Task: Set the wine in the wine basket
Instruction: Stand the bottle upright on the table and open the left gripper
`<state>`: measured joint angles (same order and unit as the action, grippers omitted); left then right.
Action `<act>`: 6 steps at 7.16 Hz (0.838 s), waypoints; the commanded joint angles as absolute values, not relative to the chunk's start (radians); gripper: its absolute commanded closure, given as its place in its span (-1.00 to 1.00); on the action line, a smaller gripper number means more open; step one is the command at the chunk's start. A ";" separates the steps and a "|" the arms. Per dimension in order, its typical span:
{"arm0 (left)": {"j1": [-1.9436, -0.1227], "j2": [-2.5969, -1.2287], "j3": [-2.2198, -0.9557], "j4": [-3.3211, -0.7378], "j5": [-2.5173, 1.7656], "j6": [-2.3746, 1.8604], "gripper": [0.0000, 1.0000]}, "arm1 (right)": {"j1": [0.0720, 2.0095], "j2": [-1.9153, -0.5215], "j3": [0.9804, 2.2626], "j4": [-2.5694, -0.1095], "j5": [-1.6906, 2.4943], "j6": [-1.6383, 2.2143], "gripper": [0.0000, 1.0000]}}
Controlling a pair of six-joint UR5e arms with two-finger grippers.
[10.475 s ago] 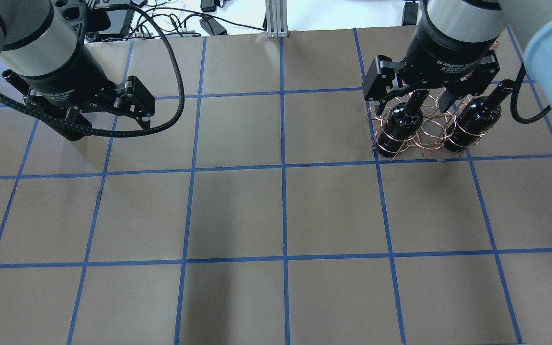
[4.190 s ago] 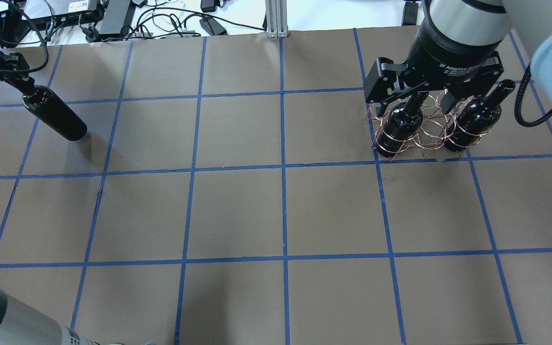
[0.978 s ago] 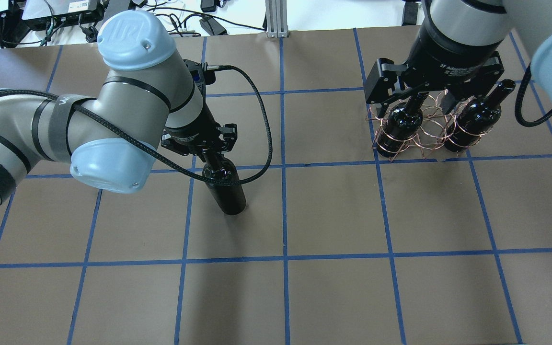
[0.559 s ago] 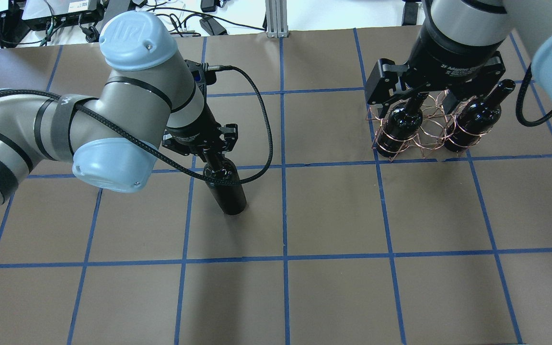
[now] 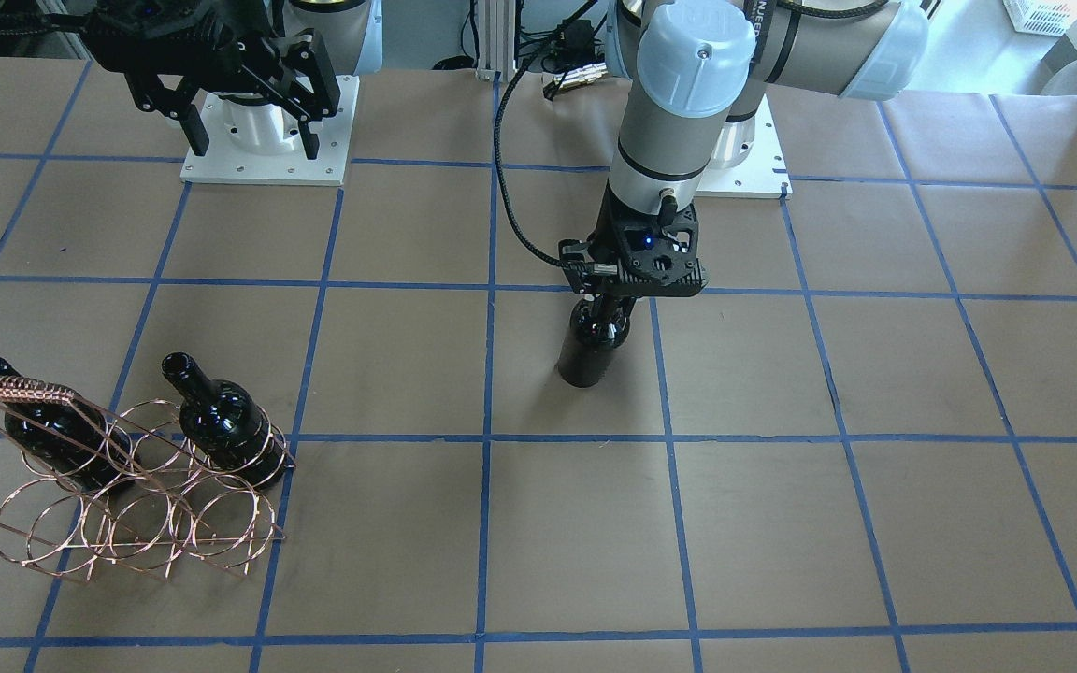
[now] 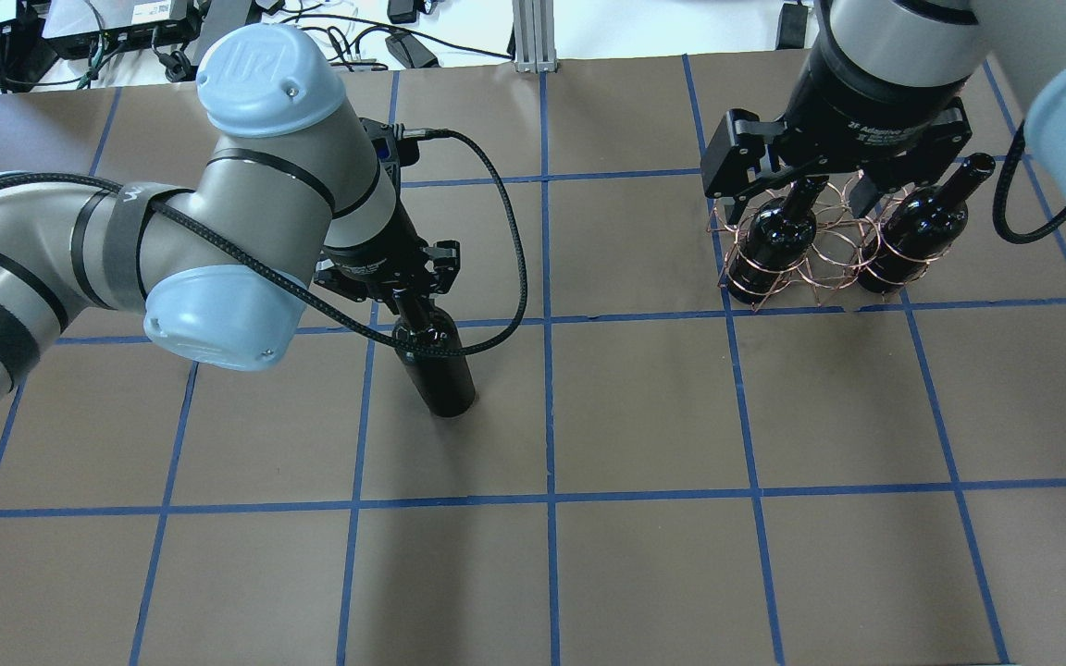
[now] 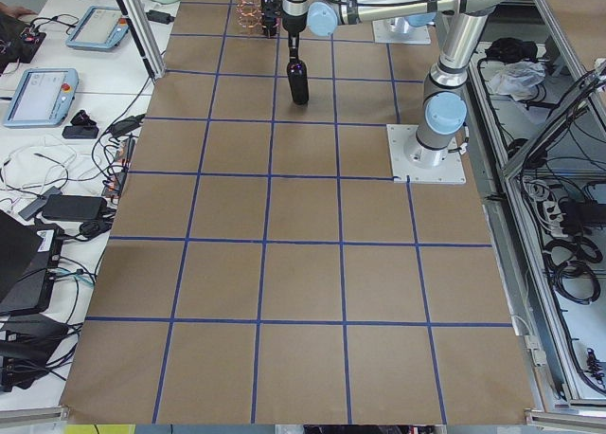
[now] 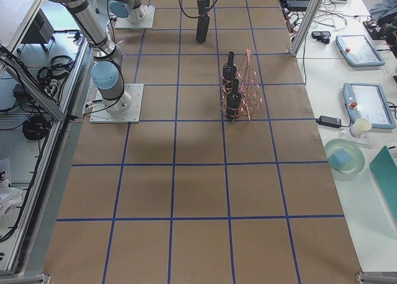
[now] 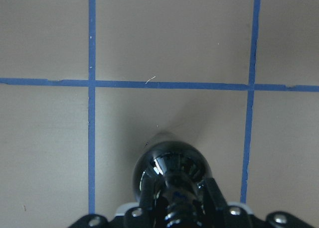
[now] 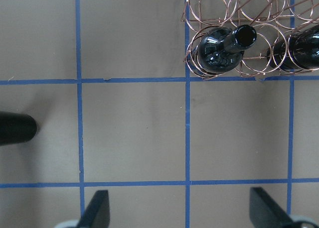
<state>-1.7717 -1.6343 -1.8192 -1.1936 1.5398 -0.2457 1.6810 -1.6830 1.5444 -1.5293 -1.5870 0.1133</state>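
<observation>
My left gripper (image 6: 408, 301) is shut on the neck of an upright near-black wine bottle (image 6: 439, 375) near the table's middle. Its base is on or just above the paper; I cannot tell which. The left wrist view shows the fingers (image 9: 149, 193) clamped on the neck above the bottle's shoulder (image 9: 172, 161). The copper wine basket (image 5: 127, 523) stands at the far right of the overhead view and holds two more bottles (image 5: 221, 425) (image 5: 43, 430) in its outer rings. My right gripper (image 6: 829, 176) is open and empty, high above the basket (image 10: 239, 9).
The table is covered in brown paper with a blue tape grid (image 6: 547, 319). The basket's middle rings (image 6: 831, 242) are empty. The arm bases (image 5: 263, 154) stand at the robot's edge. Cables and devices (image 6: 311, 37) lie beyond the far edge.
My left gripper took the bottle at the far left and carried it upright to the table's middle; over the last second it has barely moved. The right arm has stayed put.
</observation>
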 commanded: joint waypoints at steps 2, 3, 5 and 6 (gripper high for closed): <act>-1.773 -1.612 -1.804 -1.207 1.545 -0.259 -1.00 | 1.678 -1.683 1.542 -1.531 -1.589 0.117 -1.00; -1.773 -1.600 -1.792 -1.221 1.551 -0.259 -1.00 | 1.680 -1.684 1.539 -1.529 -1.591 0.118 -1.00; -1.752 -1.589 -1.633 -1.430 1.552 -0.255 -1.00 | 1.677 -1.680 1.536 -1.532 -1.597 0.115 -1.00; -1.715 -1.588 -1.536 -1.533 1.562 -0.244 -1.00 | 1.677 -1.680 1.537 -1.534 -1.591 0.107 -1.00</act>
